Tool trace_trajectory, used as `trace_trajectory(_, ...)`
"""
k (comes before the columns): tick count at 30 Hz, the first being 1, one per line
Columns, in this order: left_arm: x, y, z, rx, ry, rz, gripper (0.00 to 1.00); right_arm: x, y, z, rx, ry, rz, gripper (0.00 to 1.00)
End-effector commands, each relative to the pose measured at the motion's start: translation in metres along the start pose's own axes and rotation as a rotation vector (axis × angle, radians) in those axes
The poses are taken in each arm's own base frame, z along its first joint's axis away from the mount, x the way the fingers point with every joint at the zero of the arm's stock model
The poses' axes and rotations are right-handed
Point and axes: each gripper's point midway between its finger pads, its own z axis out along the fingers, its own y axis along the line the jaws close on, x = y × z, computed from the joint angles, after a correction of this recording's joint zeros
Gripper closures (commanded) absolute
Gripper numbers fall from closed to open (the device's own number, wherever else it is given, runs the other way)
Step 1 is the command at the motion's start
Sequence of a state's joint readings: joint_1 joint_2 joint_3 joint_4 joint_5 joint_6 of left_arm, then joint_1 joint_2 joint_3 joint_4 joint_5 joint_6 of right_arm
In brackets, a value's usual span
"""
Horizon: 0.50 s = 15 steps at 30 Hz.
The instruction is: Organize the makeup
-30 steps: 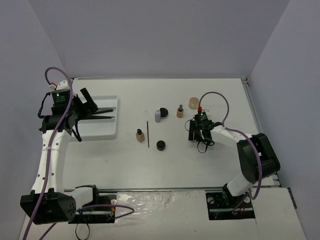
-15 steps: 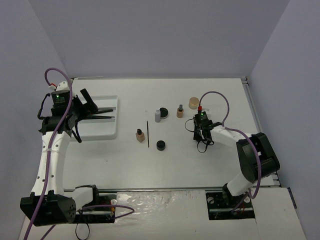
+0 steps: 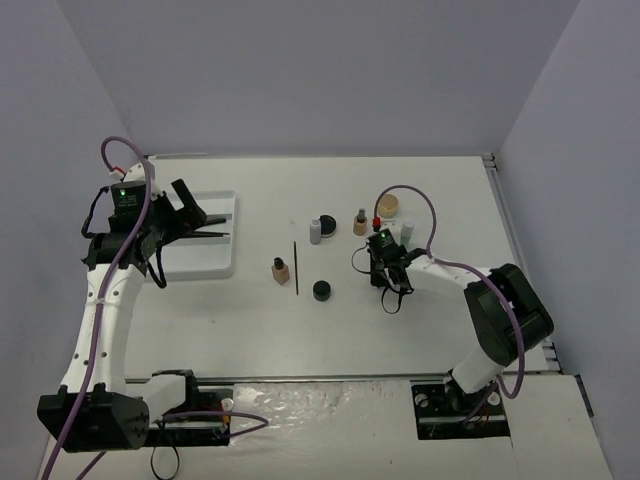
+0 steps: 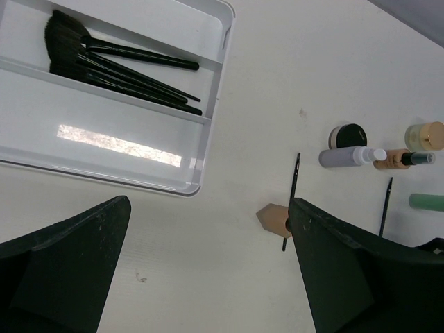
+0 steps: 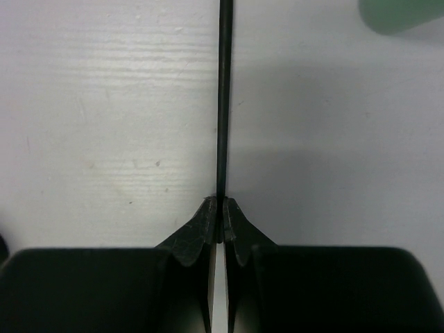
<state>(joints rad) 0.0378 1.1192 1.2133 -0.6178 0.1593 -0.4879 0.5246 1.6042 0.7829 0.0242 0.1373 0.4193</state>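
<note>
White tabletop [image 3: 400,320]: right gripper [image 5: 222,208] clenched on thin black pencil [image 5: 223,104]; left gripper [image 4: 208,203] spread wide near white ridged plastic tray [image 4: 125,114].

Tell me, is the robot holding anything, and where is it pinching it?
The right pincer is shut on a thin black pencil, pinching it at one end. The left pincer is open and holds nothing.

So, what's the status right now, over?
Right tool shut on thin black pencil. Left tool open, empty, near tray. Brushes already in tray. Green bottle beside pencil's far end, apart.
</note>
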Motion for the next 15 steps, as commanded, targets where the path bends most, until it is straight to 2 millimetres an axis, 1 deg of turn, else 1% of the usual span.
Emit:
trace_trajectory(1,-0.013,-0.044,-0.025,0.156,-0.044,-0.023,0.04,0.006,0.018,-0.033,-0.091,-0.001,-0.039,1.0)
trace_trajectory(4,-0.004,-0.065,-0.03,0.226,-0.018,-0.04,0.04,-0.015,0.03,-0.058,-0.156,-0.089,-0.055,1.0)
trace_trajectory(7,0.005,-0.091,-0.035,0.301,0.007,-0.04,0.04,-0.039,0.042,-0.089,-0.228,-0.193,-0.06,1.0)
trace_trajectory(11,0.012,-0.127,-0.04,0.399,0.04,-0.08,0.04,-0.063,0.059,-0.128,-0.337,-0.309,-0.093,1.0)
trace_trajectory(12,0.013,-0.136,-0.042,0.424,0.044,-0.084,0.04,-0.07,0.064,-0.139,-0.365,-0.344,-0.097,1.0)
trace_trajectory(13,0.015,-0.15,-0.045,0.459,0.046,-0.087,0.04,-0.074,0.069,-0.147,-0.389,-0.37,-0.105,1.0)
trace_trajectory(15,0.017,-0.176,-0.05,0.529,0.046,-0.096,0.04,-0.087,0.084,-0.17,-0.476,-0.434,-0.114,1.0)
